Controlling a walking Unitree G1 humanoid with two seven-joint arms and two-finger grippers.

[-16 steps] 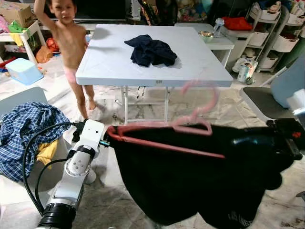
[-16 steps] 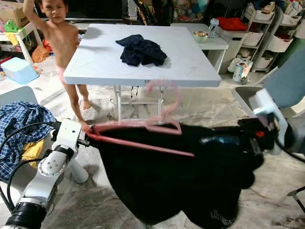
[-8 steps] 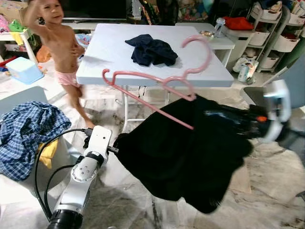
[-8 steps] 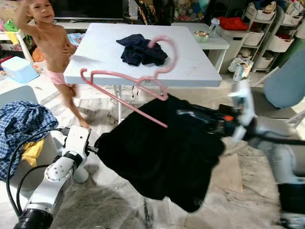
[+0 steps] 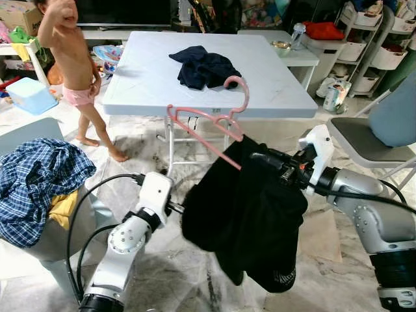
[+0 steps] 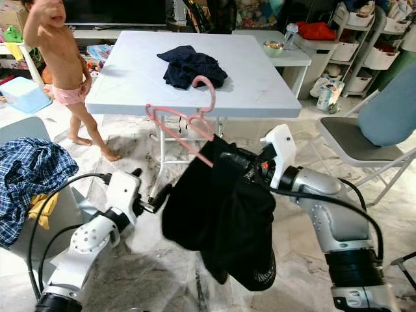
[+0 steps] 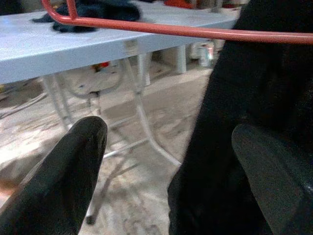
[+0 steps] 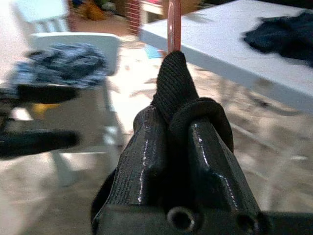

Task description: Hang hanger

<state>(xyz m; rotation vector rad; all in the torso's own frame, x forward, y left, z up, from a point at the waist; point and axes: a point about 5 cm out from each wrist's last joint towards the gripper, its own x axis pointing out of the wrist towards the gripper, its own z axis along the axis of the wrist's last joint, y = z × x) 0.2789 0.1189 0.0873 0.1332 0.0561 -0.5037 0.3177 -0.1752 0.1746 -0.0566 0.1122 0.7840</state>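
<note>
Right gripper (image 8: 171, 127): arm stretched across, fingers clenched on the black garment (image 5: 250, 214).
Left gripper (image 7: 166, 161): fingers spread, beside the hanging cloth.
Hanger (image 5: 211, 123): thin pink plastic, tilted, above the garment, before the white table (image 5: 149, 78).

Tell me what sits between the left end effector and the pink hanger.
Only open air. The left end effector is open beside the black garment, touching neither. The pink hanger rises above it, its lower end buried in that garment, which the right end effector pinches.
</note>
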